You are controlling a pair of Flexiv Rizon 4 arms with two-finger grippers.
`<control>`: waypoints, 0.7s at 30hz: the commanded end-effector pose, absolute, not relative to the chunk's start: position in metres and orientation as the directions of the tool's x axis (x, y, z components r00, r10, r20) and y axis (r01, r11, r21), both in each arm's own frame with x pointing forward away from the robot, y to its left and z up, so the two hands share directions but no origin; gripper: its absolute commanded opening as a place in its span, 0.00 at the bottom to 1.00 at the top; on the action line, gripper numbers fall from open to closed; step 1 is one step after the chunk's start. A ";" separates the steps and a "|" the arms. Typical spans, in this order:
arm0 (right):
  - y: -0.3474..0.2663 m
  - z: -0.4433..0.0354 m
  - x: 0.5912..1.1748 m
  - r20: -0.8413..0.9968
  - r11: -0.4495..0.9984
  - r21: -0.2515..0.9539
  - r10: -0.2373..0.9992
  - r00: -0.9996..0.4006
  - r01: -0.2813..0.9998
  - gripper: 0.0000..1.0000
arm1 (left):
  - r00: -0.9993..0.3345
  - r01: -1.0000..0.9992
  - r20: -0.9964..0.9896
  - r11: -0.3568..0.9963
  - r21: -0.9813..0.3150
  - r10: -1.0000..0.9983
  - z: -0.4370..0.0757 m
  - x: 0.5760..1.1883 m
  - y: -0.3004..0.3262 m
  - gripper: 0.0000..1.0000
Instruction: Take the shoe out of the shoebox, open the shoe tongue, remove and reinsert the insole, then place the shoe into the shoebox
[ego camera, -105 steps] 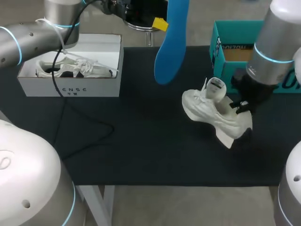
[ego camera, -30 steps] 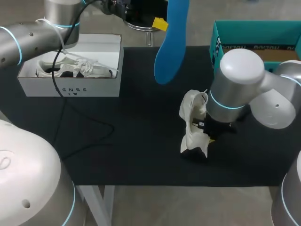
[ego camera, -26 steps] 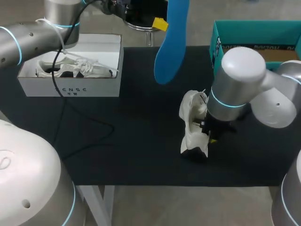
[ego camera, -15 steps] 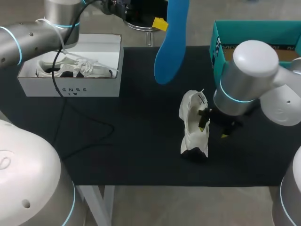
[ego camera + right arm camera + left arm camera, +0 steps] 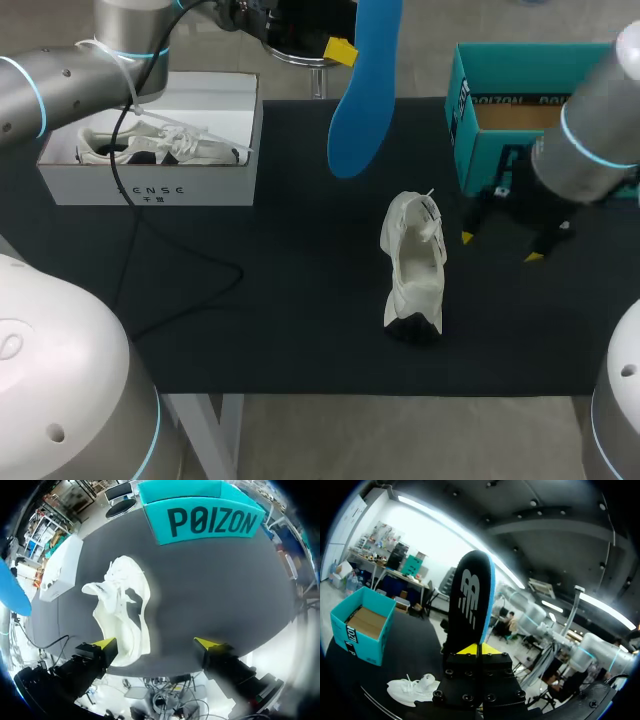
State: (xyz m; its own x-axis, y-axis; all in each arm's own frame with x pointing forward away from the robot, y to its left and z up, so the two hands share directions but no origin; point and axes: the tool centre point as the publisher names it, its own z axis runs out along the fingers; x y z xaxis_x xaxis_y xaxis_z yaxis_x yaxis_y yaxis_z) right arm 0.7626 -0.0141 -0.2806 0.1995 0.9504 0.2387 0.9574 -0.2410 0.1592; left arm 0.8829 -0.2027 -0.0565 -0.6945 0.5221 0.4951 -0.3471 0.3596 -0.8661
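A white shoe (image 5: 412, 270) rests alone on the black mat, opening upward; it also shows in the left wrist view (image 5: 415, 690) and lies just ahead of the fingers in the right wrist view (image 5: 122, 610). My right gripper (image 5: 500, 247) hangs open to the shoe's right, clear of it, nothing between its yellow tips (image 5: 156, 643). My left gripper (image 5: 340, 50) is raised at the back and shut on a blue insole (image 5: 360, 90), which stands upright from its fingers (image 5: 470, 600). The teal shoebox (image 5: 466, 100) sits open at the back right.
A white shoebox (image 5: 150, 185) at the back left holds a second white shoe (image 5: 160, 143). A black cable (image 5: 180, 290) trails across the mat's left half. The mat's front edge runs just below the shoe.
My right gripper let go of the shoe, opened wide and drew back to the right. The shoe stays where it was left. The left arm and insole have not moved.
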 end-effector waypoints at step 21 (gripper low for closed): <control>-0.069 -0.237 0.775 0.783 -0.064 -0.364 0.518 0.343 0.929 1.00 | -0.695 -0.346 0.495 0.360 -0.866 0.522 -0.057 0.883 -0.203 0.00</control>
State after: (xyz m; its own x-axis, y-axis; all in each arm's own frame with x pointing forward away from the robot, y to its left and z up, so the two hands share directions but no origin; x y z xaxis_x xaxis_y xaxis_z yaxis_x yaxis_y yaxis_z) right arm 0.7633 -0.0533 -0.2384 0.2094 0.8763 0.4338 0.9653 -0.2560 0.0512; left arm 0.8829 -0.2027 -0.0564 -0.6945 0.5222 0.4950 -0.3470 0.3596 -0.8662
